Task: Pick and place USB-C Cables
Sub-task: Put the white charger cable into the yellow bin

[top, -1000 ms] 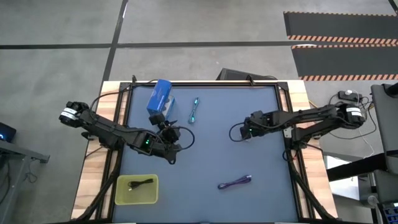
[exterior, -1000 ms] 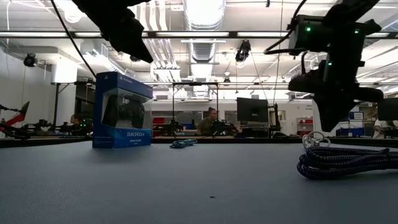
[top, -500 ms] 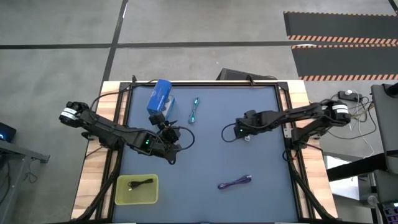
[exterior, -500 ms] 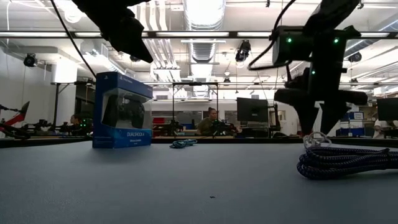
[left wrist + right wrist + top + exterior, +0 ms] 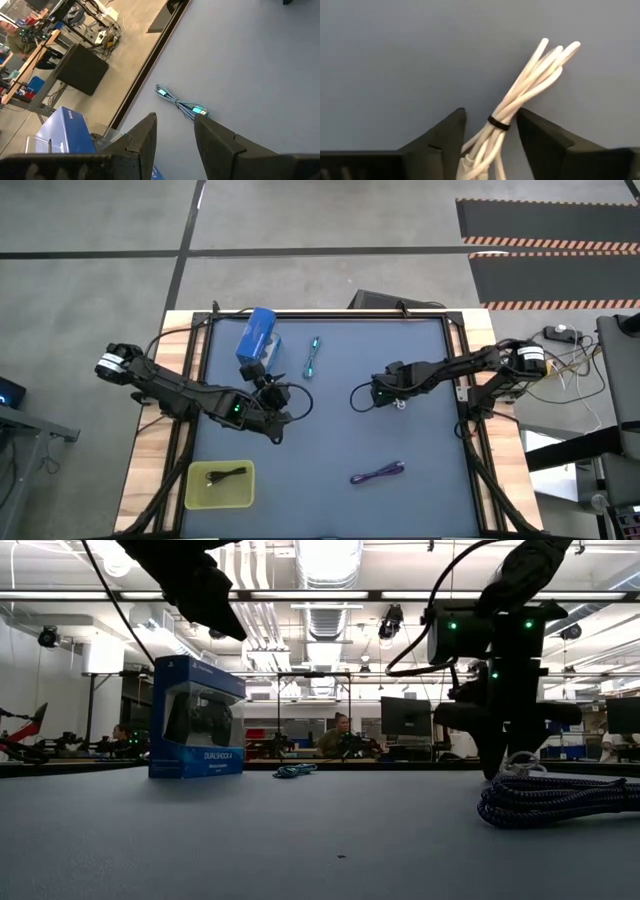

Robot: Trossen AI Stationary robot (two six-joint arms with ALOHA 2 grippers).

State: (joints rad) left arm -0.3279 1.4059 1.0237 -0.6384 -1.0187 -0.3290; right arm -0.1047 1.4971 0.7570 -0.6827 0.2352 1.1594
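Purple cable (image 5: 377, 474): coiled bundle on the mat at the near edge, right of centre; looms large at the right in the low view (image 5: 555, 800); untouched, well apart from both arms.
Yellow tray (image 5: 196, 495): at the near left corner of the mat; holds the black cable (image 5: 227, 474), lying flat inside it.
Left gripper (image 5: 273, 384): poised over the left half of the mat, near the blue box; fingers (image 5: 142, 137) parted with a clear gap, nothing between them.
Right gripper (image 5: 392, 392): lowered to the mat right of centre; fingers (image 5: 442, 135) spread, standing either side of the white cable, no visible squeeze on it.
White cable (image 5: 525, 92): bundle bound by a dark band, lying on the mat with its lower end between the right fingers; small pale loop showing beside the gripper in the high view (image 5: 400, 402).
Teal cable (image 5: 314, 358): lying on the mat toward the far edge, just right of the blue box; seen past the left fingers (image 5: 182, 104); low and small in the low view (image 5: 293, 771).
Blue box (image 5: 257, 336): upright at the far left of the mat, clear window facing the low camera (image 5: 196, 731).
Table mat (image 5: 340, 430): dark blue-grey, carrying all the above.
Room beyond: workbenches, monitors, a seated person (image 5: 335, 736) behind the table.
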